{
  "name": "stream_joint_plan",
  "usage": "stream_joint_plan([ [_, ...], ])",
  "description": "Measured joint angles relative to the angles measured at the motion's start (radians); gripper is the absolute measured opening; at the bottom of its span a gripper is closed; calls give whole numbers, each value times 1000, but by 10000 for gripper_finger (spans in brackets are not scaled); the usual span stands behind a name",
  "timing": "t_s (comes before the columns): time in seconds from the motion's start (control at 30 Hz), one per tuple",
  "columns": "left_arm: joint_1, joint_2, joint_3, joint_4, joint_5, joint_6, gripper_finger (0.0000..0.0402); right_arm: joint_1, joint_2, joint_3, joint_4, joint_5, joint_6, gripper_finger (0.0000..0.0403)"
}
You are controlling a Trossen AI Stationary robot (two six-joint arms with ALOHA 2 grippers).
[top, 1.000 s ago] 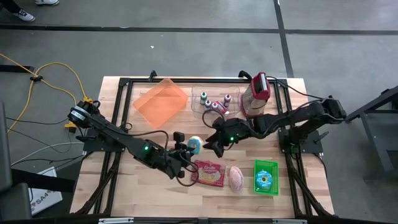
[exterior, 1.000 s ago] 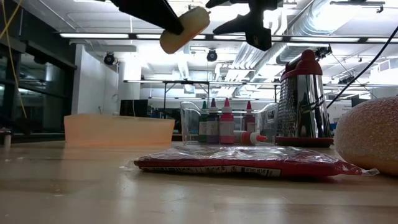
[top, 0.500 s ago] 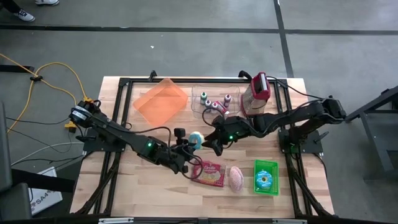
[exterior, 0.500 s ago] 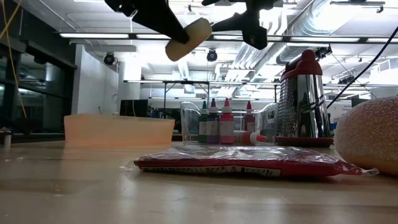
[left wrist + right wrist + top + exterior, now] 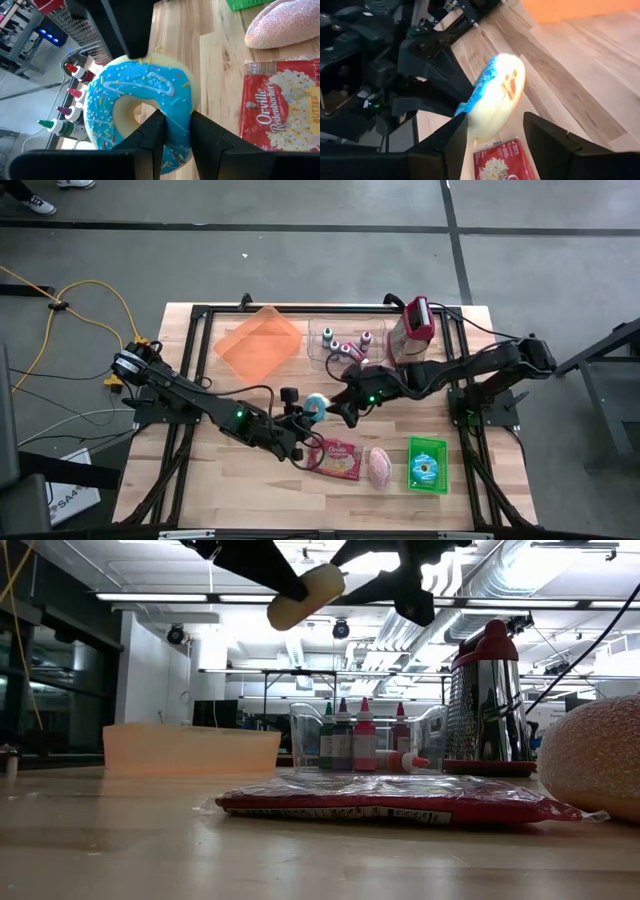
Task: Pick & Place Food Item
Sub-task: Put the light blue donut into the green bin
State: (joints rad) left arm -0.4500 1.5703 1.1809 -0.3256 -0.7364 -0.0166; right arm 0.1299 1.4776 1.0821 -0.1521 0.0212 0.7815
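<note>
A donut with blue frosting and sprinkles (image 5: 140,100) hangs in the air over the table's middle, with my left gripper (image 5: 174,120) shut on it. In the high view the donut (image 5: 316,408) is between the two arms. My right gripper (image 5: 495,117) comes at it from the table's right, open. Its fingers (image 5: 451,140) stand on either side of the donut's free edge (image 5: 492,102). In the low view the donut (image 5: 305,595) is high above the table, with the right gripper (image 5: 385,570) at its end. My left gripper pinches the donut's ring on the side nearest the wrist (image 5: 175,131). One finger (image 5: 150,135) is at the hole and the other (image 5: 202,135) is outside the rim. The donut is lifted clear and tilted on edge. Whether my right gripper touches the donut, I cannot tell.
A red popcorn bag (image 5: 337,460), a pink sugared bun (image 5: 380,467) and a green tray with another donut (image 5: 428,463) lie near the front edge. An orange tray (image 5: 259,342), a clear bin of small bottles (image 5: 345,345) and a steel grater (image 5: 413,330) stand at the back.
My left gripper has shifted the donut slightly toward my right gripper, still lifted clear. In the low view its free end is now closer to the right gripper's fingers.
</note>
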Motion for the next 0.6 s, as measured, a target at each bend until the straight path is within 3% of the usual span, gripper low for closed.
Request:
stream_joint_plan([
  [0.6,38,0,0,20,-3,1,76,-1,0,0,44,5,0,183],
])
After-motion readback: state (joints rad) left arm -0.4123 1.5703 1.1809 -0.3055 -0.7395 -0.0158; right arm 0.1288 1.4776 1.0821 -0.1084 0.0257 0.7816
